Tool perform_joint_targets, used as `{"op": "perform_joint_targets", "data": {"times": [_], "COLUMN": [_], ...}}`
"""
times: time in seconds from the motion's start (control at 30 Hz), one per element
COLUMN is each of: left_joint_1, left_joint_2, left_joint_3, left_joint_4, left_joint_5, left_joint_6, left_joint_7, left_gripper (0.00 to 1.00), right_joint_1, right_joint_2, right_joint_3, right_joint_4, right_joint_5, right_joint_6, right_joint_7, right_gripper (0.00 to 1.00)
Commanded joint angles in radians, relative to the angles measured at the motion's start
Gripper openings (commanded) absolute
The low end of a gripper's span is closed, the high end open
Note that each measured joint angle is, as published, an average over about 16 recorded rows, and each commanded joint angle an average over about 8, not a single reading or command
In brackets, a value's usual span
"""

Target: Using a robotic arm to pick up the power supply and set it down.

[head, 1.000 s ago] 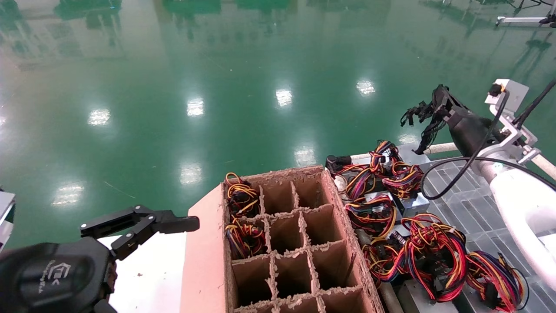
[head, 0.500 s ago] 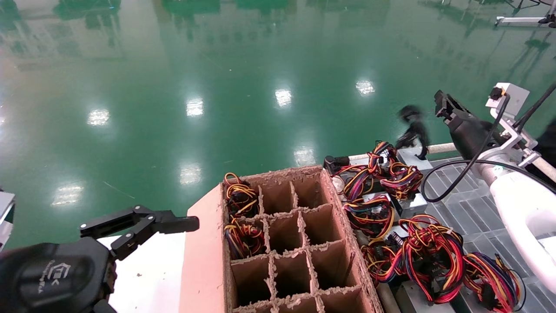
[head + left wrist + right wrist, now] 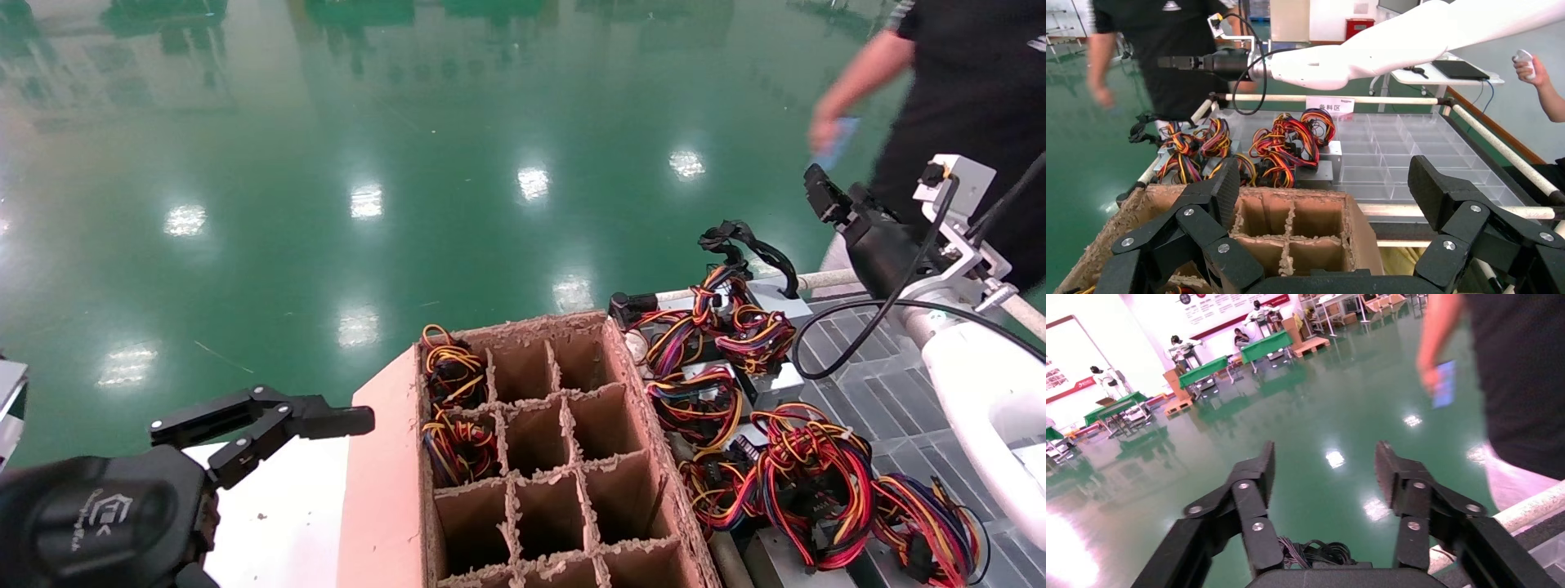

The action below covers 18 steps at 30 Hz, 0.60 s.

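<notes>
1. Though the task called for a pickup and set-down, the glossy white right arm's black two-finger tool (image 3: 820, 193) hung empty, fingers apart, past the surface's (image 3: 891, 384) far rail.
2. Set-down looked done: small grey metal power supply (image 3: 772, 294) with all-black cables lay at that far edge, beside colour-wired boxes (image 3: 805, 474).
3. Black left tool (image 3: 270, 420), parked near the cardboard divider box (image 3: 539, 449), fingers spread.

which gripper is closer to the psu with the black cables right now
Right. The right gripper hangs open just above and beside the power supply, which sits at the tray's far corner. The left gripper is parked open on the other side of the cardboard box.
</notes>
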Motion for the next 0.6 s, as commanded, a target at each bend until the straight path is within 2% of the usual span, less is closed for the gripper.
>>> {"op": "perform_joint_targets", "data": {"times": [0.03, 0.6], "left_joint_1": [0.0, 0.0], "left_joint_2": [0.0, 0.0], "left_joint_3": [0.0, 0.0], "left_joint_4": [0.0, 0.0], "left_joint_5": [0.0, 0.0], "left_joint_6": [0.0, 0.0], "left_joint_7": [0.0, 0.0], "left_gripper": [1.0, 1.0], "right_joint_1": [-0.002, -0.136], "right_joint_2": [0.003, 0.161], "right_joint_3": [-0.001, -0.061], "right_joint_4": [0.006, 0.362], "right_joint_5": [-0.001, -0.079], "right_joint_6": [-0.005, -0.268], "right_joint_7": [0.004, 0.225], "right_gripper": [1.0, 1.0]}}
